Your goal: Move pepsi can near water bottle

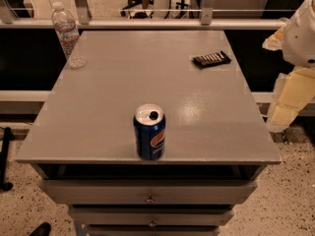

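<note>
Three things sit on the desk (147,73). The can (149,132) stands upright at the front edge, untouched, its round Pepsi logo facing the camera. The water bottle (67,35) stands at the far left corner, well apart, its label unreadable. A dark packet (211,59) lies far right. The pincer (288,100) hangs off the desk's right side; it is open.

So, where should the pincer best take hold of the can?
Probably around the middle of its round wall, coming from the right: the can stands upright at the front edge of the table, and the pincer hangs off the right edge.
</note>
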Robot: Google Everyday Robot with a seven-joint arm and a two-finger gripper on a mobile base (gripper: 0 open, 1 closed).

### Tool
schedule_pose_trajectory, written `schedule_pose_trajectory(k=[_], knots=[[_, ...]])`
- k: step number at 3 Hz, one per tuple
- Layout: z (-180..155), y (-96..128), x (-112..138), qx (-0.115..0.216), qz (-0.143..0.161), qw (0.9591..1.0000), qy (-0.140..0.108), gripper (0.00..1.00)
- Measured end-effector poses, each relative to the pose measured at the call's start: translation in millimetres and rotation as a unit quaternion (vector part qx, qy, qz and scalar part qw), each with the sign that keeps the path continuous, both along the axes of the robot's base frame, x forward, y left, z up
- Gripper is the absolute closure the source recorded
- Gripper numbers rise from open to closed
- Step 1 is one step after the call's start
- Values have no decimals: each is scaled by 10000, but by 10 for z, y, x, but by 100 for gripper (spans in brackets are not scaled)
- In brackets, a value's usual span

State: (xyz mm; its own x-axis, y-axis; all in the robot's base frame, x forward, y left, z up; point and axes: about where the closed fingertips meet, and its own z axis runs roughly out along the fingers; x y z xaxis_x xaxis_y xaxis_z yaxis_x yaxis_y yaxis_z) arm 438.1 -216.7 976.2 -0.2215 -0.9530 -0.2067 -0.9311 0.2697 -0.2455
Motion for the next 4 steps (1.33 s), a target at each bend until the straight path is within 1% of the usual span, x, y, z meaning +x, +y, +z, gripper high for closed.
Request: schedule_pose_trajectory(k=[1,2,3,4], knots=[[0,0,0,0,0,10000,-1,0],[-50,20,-5,167,12,9999,-12,0],[-328,117,-7,728,-21,9973,65,0],[-633,469,48,1758,35,9843,119,0]])
